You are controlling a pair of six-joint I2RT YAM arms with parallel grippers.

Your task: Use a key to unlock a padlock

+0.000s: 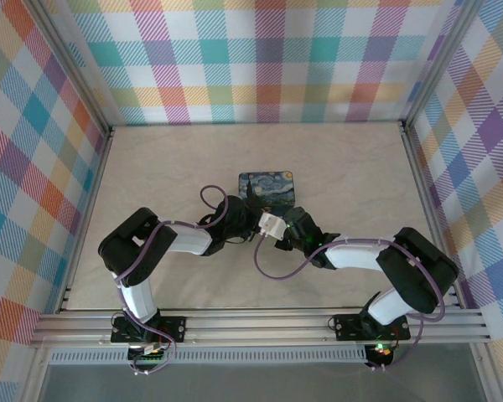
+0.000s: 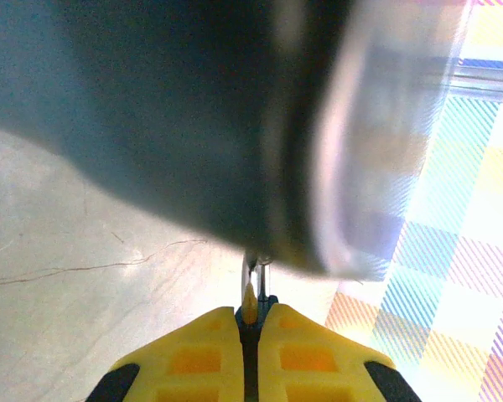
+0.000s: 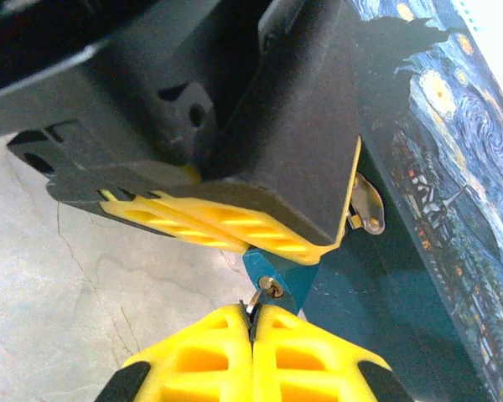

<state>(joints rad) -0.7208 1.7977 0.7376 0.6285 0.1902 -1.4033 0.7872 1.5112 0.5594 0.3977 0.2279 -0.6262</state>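
Jaws, right: pressed fully together, pinching the key (image 3: 252, 305). Only a thin silvery sliver of it pokes out between the yellow pads (image 3: 318, 352).
Jaws, left: closed too, clamped on the padlock (image 3: 277, 270). In my right wrist view its blue body hangs out below them, with the keyhole (image 3: 272, 288) facing that camera.
Padlock, location: between the two wrists, just beside the box (image 3: 453, 167). It looks lifted off the surface (image 3: 67, 293), though I can't be sure.
Progress: I judge both pick-ups done and the key tip brought to the keyhole. How deep it sits I cannot tell. Left to do, as I read it: seat the key, turn it, and spring the shackle.
Materials: the padlock body is smooth blue-painted metal with a small round brassy cylinder. The key is flat bright metal. The pads are moulded yellow plastic with a lattice of pockets.
Surroundings: the box is a flat dark-blue rectangle printed with a swirling starry sky. The surface is pale and marble-like, crossed by hairline veins.
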